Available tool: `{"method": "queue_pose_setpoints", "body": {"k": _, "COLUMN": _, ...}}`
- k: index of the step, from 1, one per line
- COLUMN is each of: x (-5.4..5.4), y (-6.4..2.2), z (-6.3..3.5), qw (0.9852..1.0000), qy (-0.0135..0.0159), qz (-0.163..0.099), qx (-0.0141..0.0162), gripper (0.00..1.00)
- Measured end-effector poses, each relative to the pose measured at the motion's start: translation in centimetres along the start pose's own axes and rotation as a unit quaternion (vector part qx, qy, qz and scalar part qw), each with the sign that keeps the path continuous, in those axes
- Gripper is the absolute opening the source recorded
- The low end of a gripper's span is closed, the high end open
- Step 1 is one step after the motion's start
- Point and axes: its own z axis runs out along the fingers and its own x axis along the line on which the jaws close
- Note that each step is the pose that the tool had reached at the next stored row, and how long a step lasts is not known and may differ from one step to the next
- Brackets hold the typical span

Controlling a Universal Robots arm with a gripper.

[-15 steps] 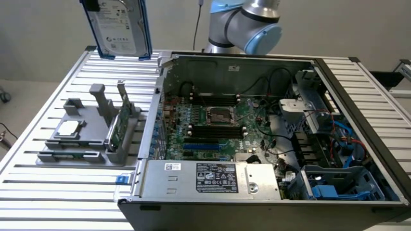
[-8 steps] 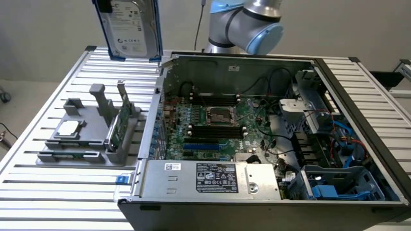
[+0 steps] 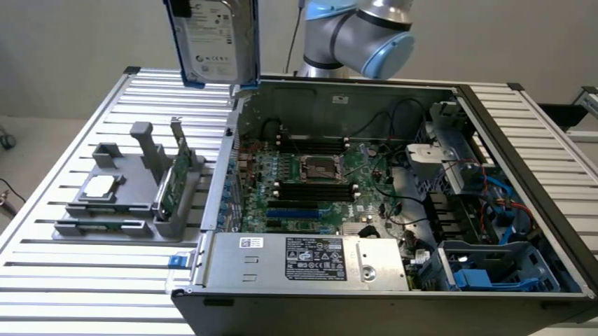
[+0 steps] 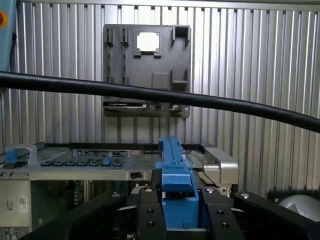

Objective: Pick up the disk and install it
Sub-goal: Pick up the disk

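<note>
The disk [image 3: 213, 42], a silver hard drive with a white label in a blue carrier, hangs upright in the air at the exterior view's upper left. It is above the far left corner of the open computer case [image 3: 245, 105]. In the wrist view my gripper [image 4: 177, 202] is shut on the disk's blue carrier edge [image 4: 174, 162], with a black finger [image 4: 148, 212] on either side. Beyond the carrier in that view lie the case rim and the grey parts holder [image 4: 147, 65].
The grey holder [image 3: 98, 227] on the slatted table [image 3: 75, 280] carries a small square silver chip [image 3: 100, 187] and an upright green circuit card [image 3: 171, 183]. Inside the case are the motherboard [image 3: 313, 175], power supply [image 3: 309, 260] and a blue drive bay [image 3: 486, 273]. A black cable [image 4: 150, 93] crosses the wrist view.
</note>
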Motion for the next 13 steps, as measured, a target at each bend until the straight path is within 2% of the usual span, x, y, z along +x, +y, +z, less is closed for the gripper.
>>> {"method": "queue_pose_setpoints", "body": {"k": 13, "x": 0.8, "y": -5.89, "z": -0.69, "qw": 1.0, "qy": 0.0, "qz": 0.0, "qx": -0.0015, "gripper": 0.33}}
